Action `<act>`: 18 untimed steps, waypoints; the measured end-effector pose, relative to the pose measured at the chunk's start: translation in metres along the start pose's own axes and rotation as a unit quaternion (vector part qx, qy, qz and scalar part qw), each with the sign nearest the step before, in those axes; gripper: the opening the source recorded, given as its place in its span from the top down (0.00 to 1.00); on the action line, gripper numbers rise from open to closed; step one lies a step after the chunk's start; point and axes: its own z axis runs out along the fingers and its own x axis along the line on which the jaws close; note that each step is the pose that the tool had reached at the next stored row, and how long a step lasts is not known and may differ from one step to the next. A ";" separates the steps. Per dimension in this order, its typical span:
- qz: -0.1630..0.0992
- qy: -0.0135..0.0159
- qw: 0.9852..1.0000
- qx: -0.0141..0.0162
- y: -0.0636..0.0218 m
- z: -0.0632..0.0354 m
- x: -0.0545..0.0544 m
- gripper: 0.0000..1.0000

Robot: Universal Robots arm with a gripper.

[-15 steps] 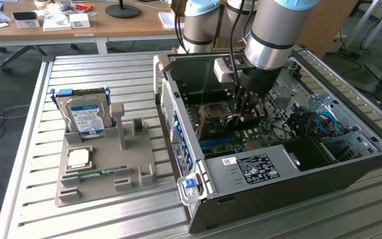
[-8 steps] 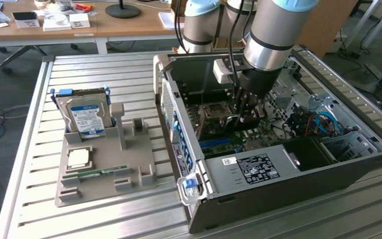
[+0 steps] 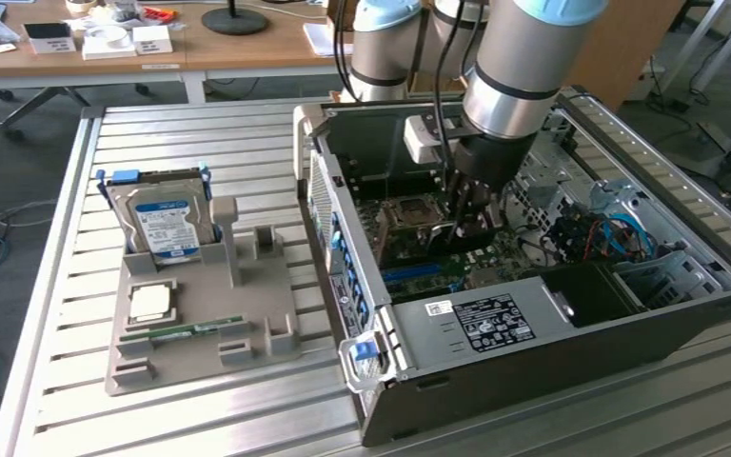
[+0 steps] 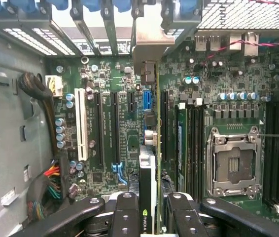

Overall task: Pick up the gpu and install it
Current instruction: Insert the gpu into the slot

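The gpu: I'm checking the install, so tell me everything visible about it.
The thin black gpu card with a green board edge is seen edge-on, clamped between the black jaws. It stands upright over the green motherboard inside the open grey computer case, with its silver metal bracket toward the rear slots and a green logo near the jaws. Whether it is seated cannot be told.

Exterior view high over open case (image 3: 569,367), wrist view close above shared motherboard (image 4: 129,143)

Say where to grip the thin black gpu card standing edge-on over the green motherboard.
Pinch the thin black gpu card across its two flat faces, at the edge farthest from the green motherboard, coming square-on to the board as the gripper does. It stands on edge, so likely only the faces offer purchase.
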 end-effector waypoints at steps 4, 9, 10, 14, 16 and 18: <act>0.000 0.000 1.000 0.000 0.0035 0.0009 0.000 0.73; 0.000 0.000 1.000 0.000 0.0066 0.0028 0.001 0.73; 0.000 0.001 1.000 0.000 0.0070 0.0032 0.001 0.73; 0.000 0.001 1.000 0.000 0.0080 0.0042 0.001 0.73; 0.000 0.001 1.000 0.000 0.0091 0.0048 0.001 0.73; 0.000 0.001 1.000 0.000 0.0097 0.0054 0.001 0.73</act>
